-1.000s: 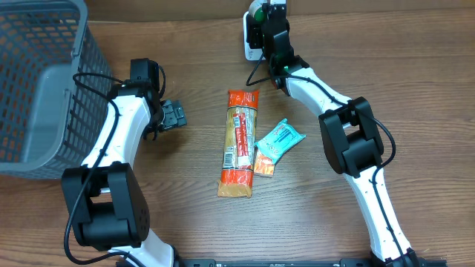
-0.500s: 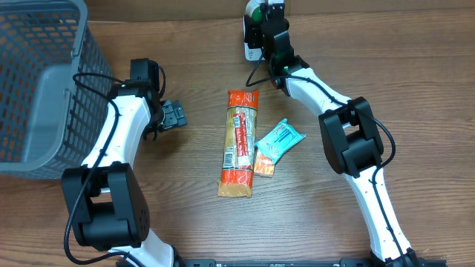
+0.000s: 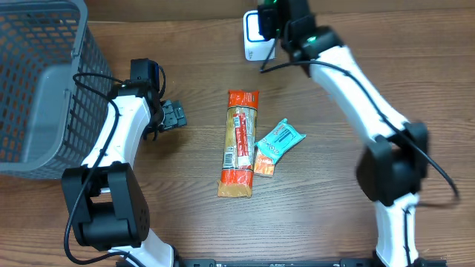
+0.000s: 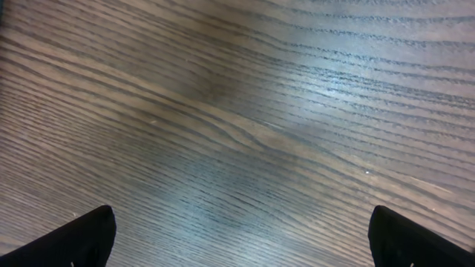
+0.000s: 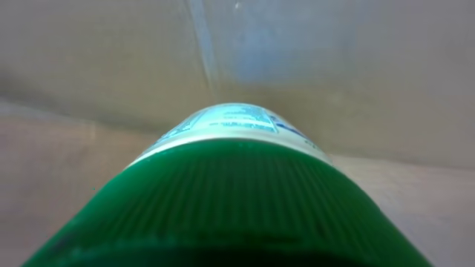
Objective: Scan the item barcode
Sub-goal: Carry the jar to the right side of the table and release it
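One green-capped bottle [image 5: 237,200] sits clamped in my right gripper [image 3: 273,10] at twelve o'clock, just beside the white scanner [image 3: 254,33]. My left gripper [image 3: 176,115] hangs wide open, empty, at nine o'clock over the table [image 4: 237,111].

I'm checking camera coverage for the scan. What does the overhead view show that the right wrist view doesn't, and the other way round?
Only overhead: the white scanner, the gray basket, the long orange snack pack, the teal packet and the left gripper. Only right wrist: a close-up of the ribbed green cap and a blue-and-white label beyond it. Both: the green-capped container at the right gripper, though overhead catches just a sliver of green at the top edge.
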Tool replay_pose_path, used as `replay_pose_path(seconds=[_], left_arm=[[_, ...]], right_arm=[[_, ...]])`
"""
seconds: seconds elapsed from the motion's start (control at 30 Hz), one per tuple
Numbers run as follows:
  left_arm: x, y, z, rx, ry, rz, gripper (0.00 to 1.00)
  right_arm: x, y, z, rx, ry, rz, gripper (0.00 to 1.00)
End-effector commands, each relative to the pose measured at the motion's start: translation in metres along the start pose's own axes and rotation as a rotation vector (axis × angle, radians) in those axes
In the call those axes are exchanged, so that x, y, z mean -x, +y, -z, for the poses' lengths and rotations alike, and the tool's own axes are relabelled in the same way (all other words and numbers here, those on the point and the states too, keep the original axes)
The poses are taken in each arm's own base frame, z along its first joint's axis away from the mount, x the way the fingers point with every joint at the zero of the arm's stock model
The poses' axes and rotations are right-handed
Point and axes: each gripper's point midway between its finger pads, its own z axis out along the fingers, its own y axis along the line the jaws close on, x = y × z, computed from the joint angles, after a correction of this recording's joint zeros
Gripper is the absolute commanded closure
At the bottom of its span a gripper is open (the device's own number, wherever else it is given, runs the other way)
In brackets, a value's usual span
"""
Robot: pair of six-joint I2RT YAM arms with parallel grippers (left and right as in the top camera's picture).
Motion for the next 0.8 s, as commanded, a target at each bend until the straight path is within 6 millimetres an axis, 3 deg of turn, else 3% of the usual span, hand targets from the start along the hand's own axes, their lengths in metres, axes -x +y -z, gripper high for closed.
replay_pose_path(seconds=[0.0,0.2,0.47,0.6,0.73,0.77], left_arm=[[0.0,0.0,0.001,-0.007,-0.001,0.001,0.0],[0.0,0.0,0.001,-0.007,-0.001,0.001,0.0],[0.0,0.0,0.001,-0.007,-0.001,0.001,0.0],[0.0,0.0,0.001,-0.007,-0.001,0.001,0.0],[0.0,0.0,0.001,-0.007,-0.001,0.001,0.0],[0.0,0.0,0.001,-0.007,-0.001,0.001,0.0]], right_arm=[[-0.018,-0.039,0.041,-0.079,0.148,-0.07,0.88],[-0.126,-0.118,0.071,-0.293,0.596,-0.185,0.92],[-0.226,-0.207,0.083,-0.47,0.856,-0.35,0.92],[-0.261,-0.239,0.092,-0.522,0.924,-0.421,0.92],[-0.278,-0.257,0.099,-0.55,0.955,-0.467,0.91],[-0.279,-0.259,0.099,-0.553,0.955,-0.473,0.87]])
